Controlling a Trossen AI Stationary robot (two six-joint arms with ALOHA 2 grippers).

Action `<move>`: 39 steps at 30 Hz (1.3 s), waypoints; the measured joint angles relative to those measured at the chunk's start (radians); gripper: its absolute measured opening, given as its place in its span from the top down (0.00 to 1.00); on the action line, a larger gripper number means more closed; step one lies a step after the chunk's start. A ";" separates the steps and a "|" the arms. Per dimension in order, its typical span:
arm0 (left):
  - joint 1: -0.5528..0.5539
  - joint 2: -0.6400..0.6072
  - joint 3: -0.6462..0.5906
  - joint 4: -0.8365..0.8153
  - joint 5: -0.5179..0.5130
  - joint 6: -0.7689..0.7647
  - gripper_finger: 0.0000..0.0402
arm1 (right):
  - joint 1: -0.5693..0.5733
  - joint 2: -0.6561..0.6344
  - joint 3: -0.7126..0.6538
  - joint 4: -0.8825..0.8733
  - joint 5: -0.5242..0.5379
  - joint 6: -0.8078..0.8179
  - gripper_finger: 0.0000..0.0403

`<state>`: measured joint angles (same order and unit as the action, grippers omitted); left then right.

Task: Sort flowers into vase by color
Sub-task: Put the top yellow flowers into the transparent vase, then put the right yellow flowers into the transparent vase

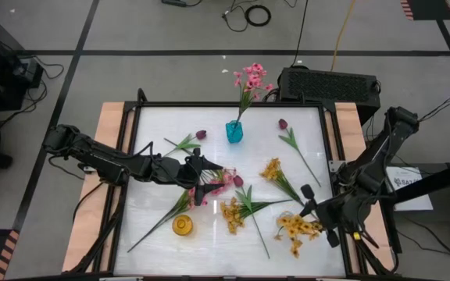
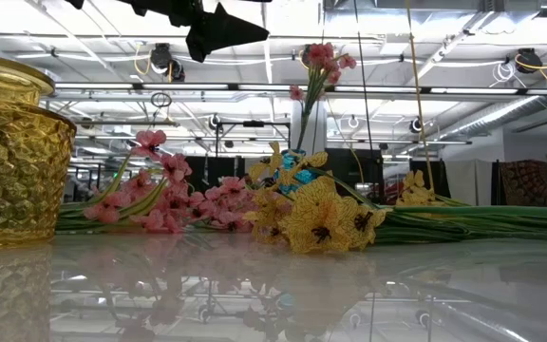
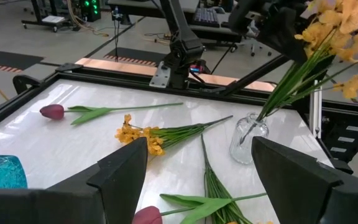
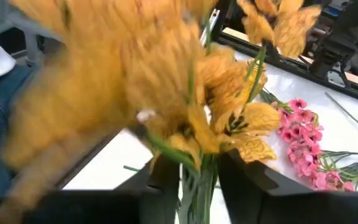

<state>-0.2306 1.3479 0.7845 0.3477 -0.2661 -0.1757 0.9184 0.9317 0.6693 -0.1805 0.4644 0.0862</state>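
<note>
Right gripper is set around the green stems of a yellow blossom spray at the near right of the table. The stems are being let go. The stem ends are seen inside a clear glass vase, and the spray leans out over the vase's rim.

Judged from this, the placing of the yellow spray is nearly finished. A good finish would be had if the stems were released only once they are bedded against the vase's bottom, and if the gripper were drawn straight back from the stems so that the blossoms are not snagged and the light vase is not tipped.

Left gripper is held wide apart over the pink blossom spray near the middle of the table.

The table top is glossy and white, so little friction is to be expected under the glass. The stems are thin, stiff and plastic-looking; the petals seem soft and fabric-like. An amber faceted vase stands near left, and a blue glass vase with pink blossoms stands far centre.
</note>
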 joint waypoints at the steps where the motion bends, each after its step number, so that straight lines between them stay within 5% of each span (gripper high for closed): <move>1: 0.000 0.000 0.000 0.000 0.000 0.000 0.27 | 0.000 -0.007 0.000 -0.008 -0.001 0.006 0.72; 15: 0.000 0.000 0.000 -0.002 0.000 0.000 0.27 | 0.000 -0.123 0.041 -0.325 -0.027 0.218 0.45; 23: 0.000 0.000 0.000 -0.006 0.000 0.000 0.27 | -0.016 -0.122 0.056 -0.633 0.177 0.637 0.47; 29: 0.000 0.000 0.000 -0.004 0.000 0.000 0.27 | -0.073 -0.048 0.056 -0.873 0.216 0.926 0.50; 39: 0.008 0.000 0.000 0.002 0.000 -0.002 0.27 | -0.154 0.095 -0.014 -0.817 0.225 0.945 0.50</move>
<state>-0.2230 1.3479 0.7841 0.3498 -0.2663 -0.1780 0.7647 1.0267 0.6555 -0.9975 0.6895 1.0315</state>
